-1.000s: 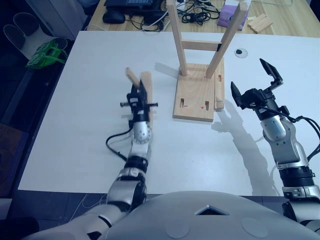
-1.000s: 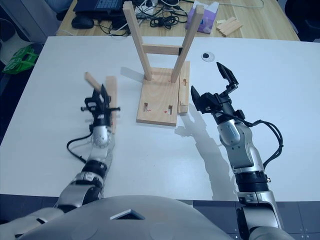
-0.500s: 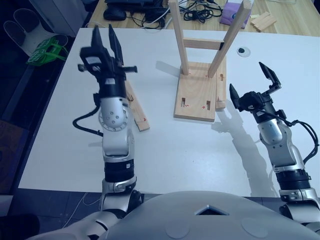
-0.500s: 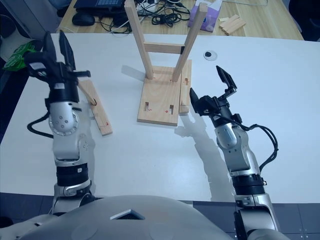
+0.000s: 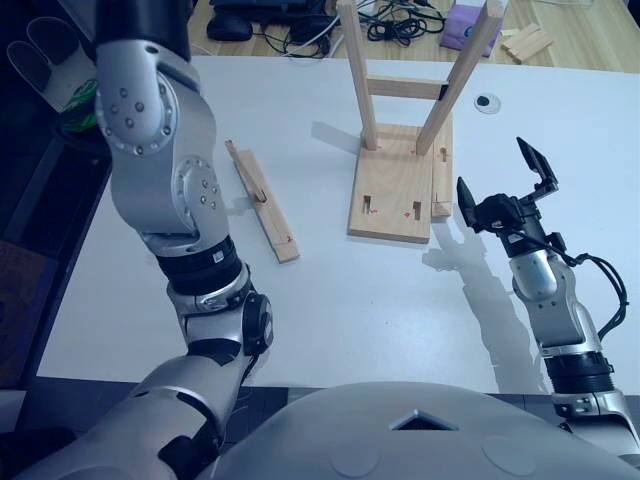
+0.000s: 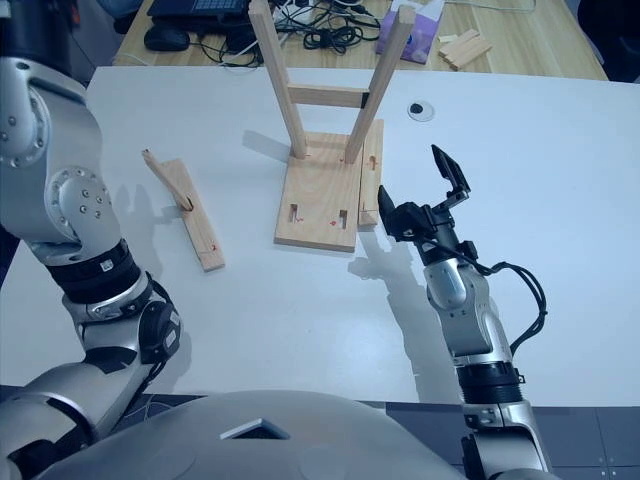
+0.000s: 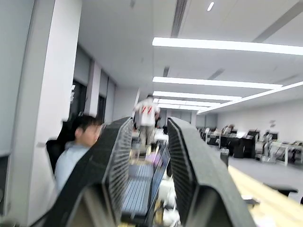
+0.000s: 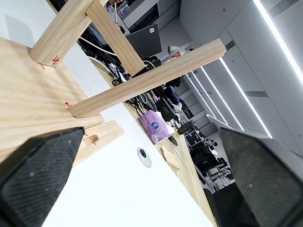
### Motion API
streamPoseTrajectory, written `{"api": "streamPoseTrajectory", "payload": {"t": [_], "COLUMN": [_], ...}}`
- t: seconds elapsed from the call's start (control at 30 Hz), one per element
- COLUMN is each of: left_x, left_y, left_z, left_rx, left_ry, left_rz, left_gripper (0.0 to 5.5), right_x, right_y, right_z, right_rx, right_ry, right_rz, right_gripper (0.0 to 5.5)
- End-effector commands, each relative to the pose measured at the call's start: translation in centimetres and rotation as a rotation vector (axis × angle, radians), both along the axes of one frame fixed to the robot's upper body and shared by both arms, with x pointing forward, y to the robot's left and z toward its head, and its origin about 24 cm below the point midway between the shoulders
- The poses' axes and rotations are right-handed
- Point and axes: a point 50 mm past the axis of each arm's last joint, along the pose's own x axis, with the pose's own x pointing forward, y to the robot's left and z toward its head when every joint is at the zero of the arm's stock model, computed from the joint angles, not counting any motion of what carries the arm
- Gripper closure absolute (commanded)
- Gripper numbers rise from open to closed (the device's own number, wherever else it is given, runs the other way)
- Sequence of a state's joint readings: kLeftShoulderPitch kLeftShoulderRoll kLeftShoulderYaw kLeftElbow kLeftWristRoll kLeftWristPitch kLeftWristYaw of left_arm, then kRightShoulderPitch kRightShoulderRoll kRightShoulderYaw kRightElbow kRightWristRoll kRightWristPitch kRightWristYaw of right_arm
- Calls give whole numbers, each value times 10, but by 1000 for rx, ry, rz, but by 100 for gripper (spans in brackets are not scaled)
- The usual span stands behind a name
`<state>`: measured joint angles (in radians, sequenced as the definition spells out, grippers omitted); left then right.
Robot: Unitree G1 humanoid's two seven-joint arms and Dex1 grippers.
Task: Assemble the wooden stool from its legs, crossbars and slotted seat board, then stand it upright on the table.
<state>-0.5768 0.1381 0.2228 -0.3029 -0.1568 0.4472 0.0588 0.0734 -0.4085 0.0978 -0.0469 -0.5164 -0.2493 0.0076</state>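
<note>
Silver left arm point(image 5: 160, 150) raised high over the desk's point(image 5: 400, 300) left edge, its black two-fingered left pincer point(image 7: 149, 127) slightly parted and empty; silver right arm point(image 5: 545, 300) stretched low from the near edge, black right pincer point(image 5: 490, 165) spread wide.

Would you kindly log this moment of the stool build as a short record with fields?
seat board: flat on the table, slots up
fitted: two legs upright in the far slots, joined by a crossbar
loose: wooden strip along the board's right edge; leg piece on the table, robot's left
right gripper: open, empty, beside the board's right edge
left gripper: open, empty, held high
stage: unfinished, near slots vacant
</note>
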Motion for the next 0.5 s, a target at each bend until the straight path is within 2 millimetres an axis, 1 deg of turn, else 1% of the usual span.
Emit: {"api": "streamPoseTrajectory", "payload": {"t": [0.03,0.07,0.1,0.13,0.17,0.2,0.3,0.4,0.5], "left_x": [5,-2,-12,-23,-30,-31,-18,-7,1], "left_y": [8,8,9,9,9,9,16,16,3], "left_z": [-118,-148,-182,-204,-215,-216,-195,-164,-131], "left_rx": [-94,-105,-120,-130,-140,-144,-135,-126,-131], "left_ry": [458,554,653,713,735,724,634,533,441], "left_rz": [11,27,51,71,85,87,96,76,22], "left_gripper": [415,415,415,415,415,415,415,415,415], "right_x": [-1,-1,0,0,1,1,0,1,1], "right_y": [1,1,1,1,1,1,1,2,3], "right_z": [1,2,2,2,3,3,2,2,2], "right_rx": [-8,-9,-10,-11,-13,-13,-13,-9,-7], "right_ry": [-3,-2,-1,0,1,2,2,-2,-3], "right_rz": [0,1,4,10,13,13,10,8,3], "right_gripper": [10,10,10,10,10,10,10,10,10]}}
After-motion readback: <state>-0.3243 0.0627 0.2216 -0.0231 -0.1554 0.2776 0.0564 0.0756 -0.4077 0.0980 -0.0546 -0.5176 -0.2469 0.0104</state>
